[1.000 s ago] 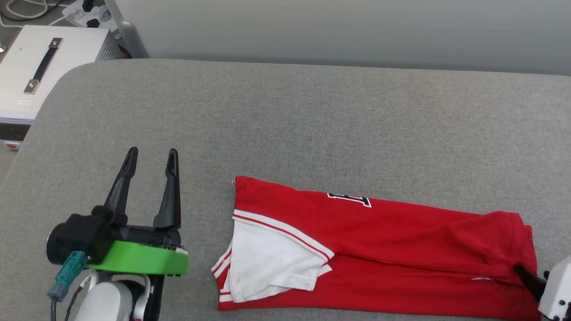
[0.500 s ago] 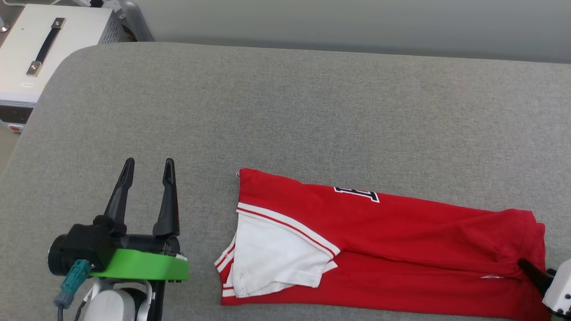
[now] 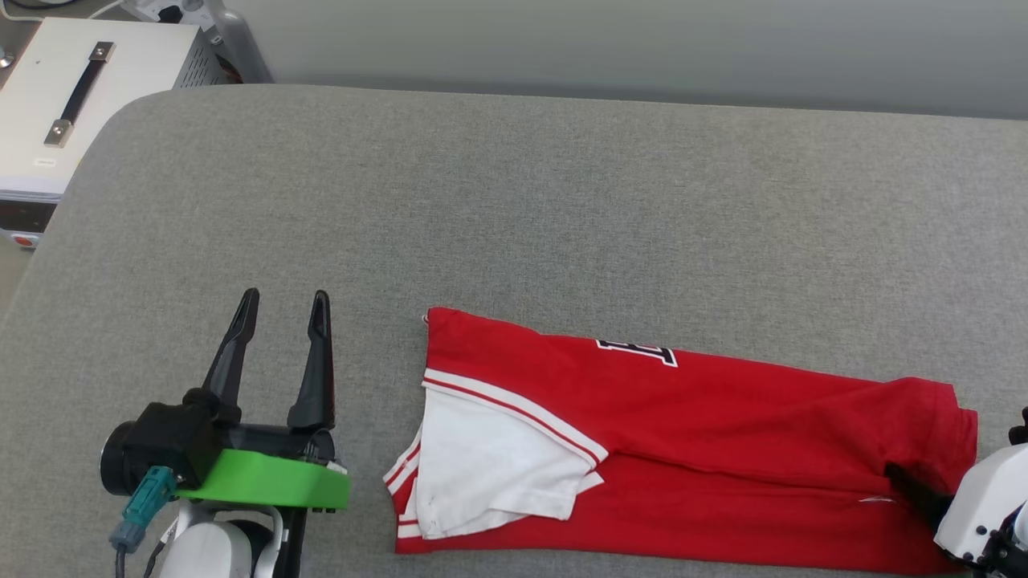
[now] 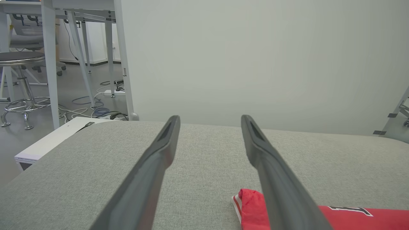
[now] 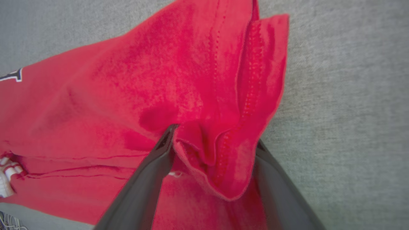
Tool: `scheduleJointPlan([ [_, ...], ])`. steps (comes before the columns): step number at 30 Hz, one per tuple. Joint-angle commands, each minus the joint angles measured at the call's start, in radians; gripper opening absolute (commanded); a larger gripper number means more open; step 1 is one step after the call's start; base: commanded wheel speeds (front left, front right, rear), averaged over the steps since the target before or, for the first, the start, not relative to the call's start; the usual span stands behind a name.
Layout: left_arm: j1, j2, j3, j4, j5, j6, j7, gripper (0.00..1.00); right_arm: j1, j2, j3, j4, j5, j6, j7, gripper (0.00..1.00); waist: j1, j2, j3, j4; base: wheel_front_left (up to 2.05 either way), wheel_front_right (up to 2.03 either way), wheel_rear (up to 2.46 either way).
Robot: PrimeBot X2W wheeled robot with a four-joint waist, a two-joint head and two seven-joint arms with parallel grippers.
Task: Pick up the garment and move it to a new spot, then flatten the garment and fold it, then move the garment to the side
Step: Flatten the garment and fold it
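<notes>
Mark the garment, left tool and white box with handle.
garment (image 3: pixel 723 417), head view, middle of the red body.
left tool (image 3: pixel 285 295), head view, midway between its open fingertips.
white box (image 3: pixel 128 80), head view, bare top beside the handle.

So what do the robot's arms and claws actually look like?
The left gripper has two long, slim, dark fingers tapering to tips, on a black body with a bright green bracket, a teal plug on a grey cable, and a white forearm. The right gripper has the same dark fingers on a white casing.
</notes>
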Motion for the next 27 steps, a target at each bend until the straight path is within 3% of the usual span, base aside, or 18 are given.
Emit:
scheduleJointPlan([
  [1, -0.001, 0.005, 0.001, 0.005, -0.006, -0.003, -0.006, 1.0, 0.004, 0.03, 0.035, 0.032, 0.012, 0.001, 0.003, 1.0, 0.0, 0.0, -0.004, -0.003, 0.0, 0.0, 0.0],
  [3, -0.001, 0.006, 0.001, 0.007, -0.009, -0.003, -0.006, 1.0, 0.002, 0.024, 0.04, 0.044, 0.013, 0.001, -0.008, 0.67, 0.0, 0.0, -0.006, -0.004, 0.0, 0.0, 0.0],
  [4, -0.001, 0.007, 0.0, 0.008, -0.01, -0.003, -0.006, 1.0, 0.001, 0.021, 0.042, 0.05, 0.013, 0.001, -0.013, 0.13, 0.0, 0.0, -0.007, -0.005, 0.0, 0.0, 0.0],
  [5, -0.001, 0.008, -0.001, 0.01, -0.011, -0.003, -0.006, 1.0, 0.0, 0.019, 0.045, 0.056, 0.012, 0.001, -0.021, 0.0, 0.0, 0.0, -0.008, -0.005, 0.0, 0.0, 0.0],
  [16, 0.001, 0.01, -0.005, 0.022, -0.02, -0.003, -0.006, 1.0, -0.021, -0.035, 0.023, 0.103, -0.009, 0.001, -0.127, 0.0, 0.0, 0.0, -0.019, -0.008, 0.0, 0.0, 0.0],
  [23, 0.006, 0.01, -0.005, 0.027, -0.027, -0.003, -0.006, 1.0, -0.045, -0.103, -0.055, 0.148, -0.092, 0.001, -0.176, 0.0, 0.0, 0.0, -0.034, -0.013, 0.0, 0.0, 0.0],
  [27, 0.013, 0.005, -0.008, 0.032, -0.029, -0.003, -0.006, 1.0, -0.055, -0.11, -0.095, 0.159, -0.141, 0.001, -0.182, 0.0, 0.0, 0.0, -0.05, -0.017, 0.0, 0.0, 0.0],
])
